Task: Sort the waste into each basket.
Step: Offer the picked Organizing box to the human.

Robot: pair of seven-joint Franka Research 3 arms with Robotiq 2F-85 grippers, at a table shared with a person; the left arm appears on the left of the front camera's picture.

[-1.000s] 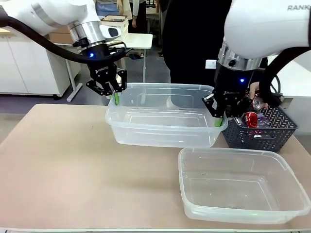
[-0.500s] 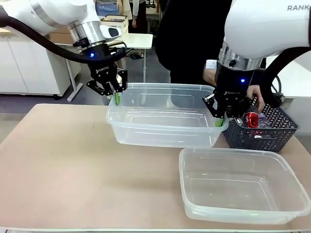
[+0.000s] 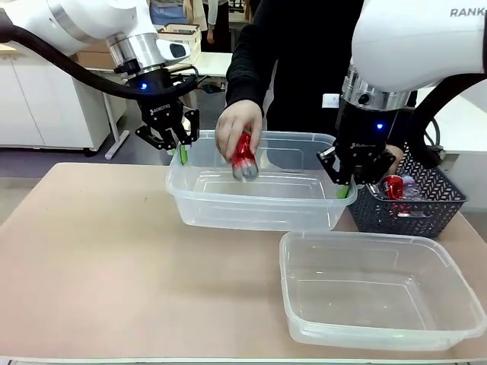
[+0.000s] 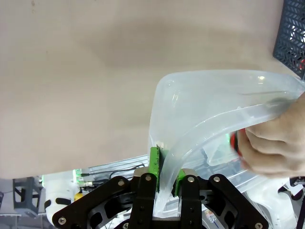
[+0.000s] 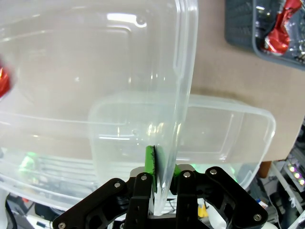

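Observation:
A clear plastic basket [image 3: 251, 199] is held between both arms at the far side of the table. My left gripper [image 3: 181, 149] is shut on its left rim, the green pads [image 4: 155, 161] clamping the wall. My right gripper [image 3: 344, 186] is shut on its right rim [image 5: 177, 102]. A person's hand [image 3: 237, 125] holds a crushed red can [image 3: 244, 156] over this basket; the can also shows in the left wrist view [image 4: 234, 143] and in the right wrist view [image 5: 3, 80]. A second clear basket [image 3: 380, 293] lies empty at the front right.
A dark mesh crate [image 3: 415, 209] stands at the right behind the second basket, holding more waste: a red can [image 3: 393, 186] and clear bottles. It also shows in the right wrist view [image 5: 240, 33]. The person stands at the far edge. The table's left half is bare.
The person's hand has left the dark crate with a red can and moved left, over the held basket. Both arms and the basket have stayed still.

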